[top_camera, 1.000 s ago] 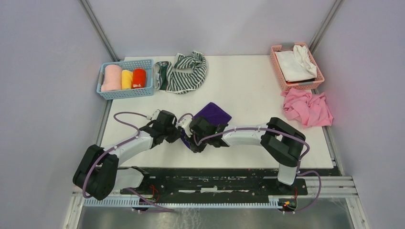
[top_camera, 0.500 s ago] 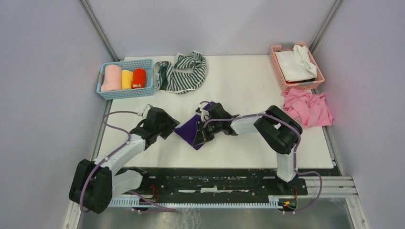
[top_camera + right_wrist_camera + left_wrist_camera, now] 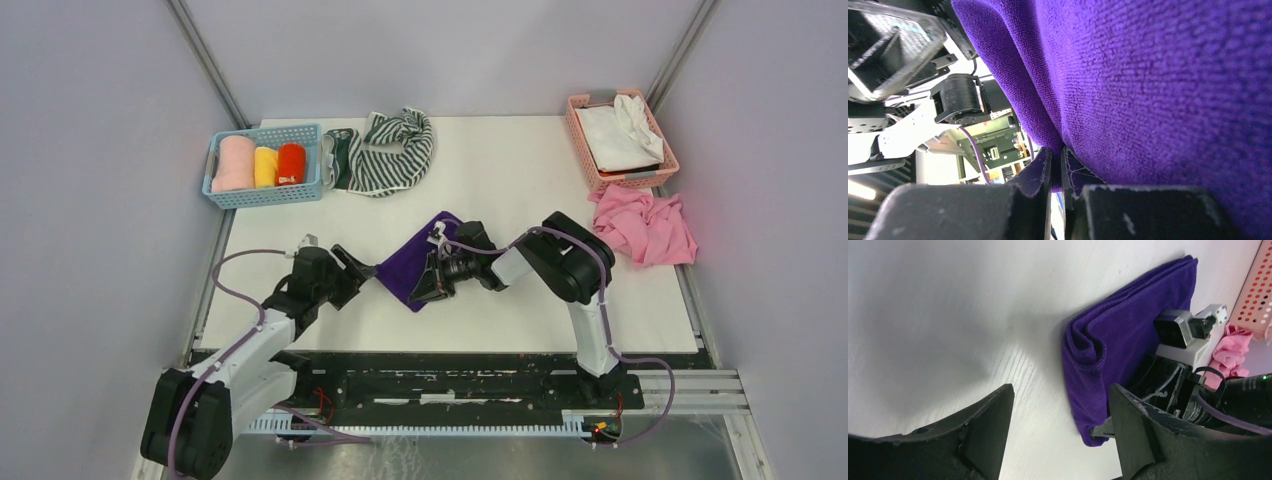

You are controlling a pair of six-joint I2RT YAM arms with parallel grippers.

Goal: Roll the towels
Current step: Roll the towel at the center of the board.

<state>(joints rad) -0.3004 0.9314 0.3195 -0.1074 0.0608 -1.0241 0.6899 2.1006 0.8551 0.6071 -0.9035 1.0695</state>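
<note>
My left gripper (image 3: 345,268) stands open and empty at 9 o'clock of the purple cloth (image 3: 408,262), just off its folded edge. The striped towel (image 3: 390,150) lies crumpled at the table's (image 3: 530,190) far edge, its lettering too bunched to read. The purple cloth lies mid-table with bare tabletop all round; my right gripper (image 3: 428,288) pinches its edge at 7 o'clock.

Top cam overhead w/ whole table (image 3: 530,190); both wrist cams v. close on same purple cloth (image 3: 1128,325).

Bright even light, soft shadows; left hand (image 3: 1060,392) blurry up close; top cam sharp.
</note>
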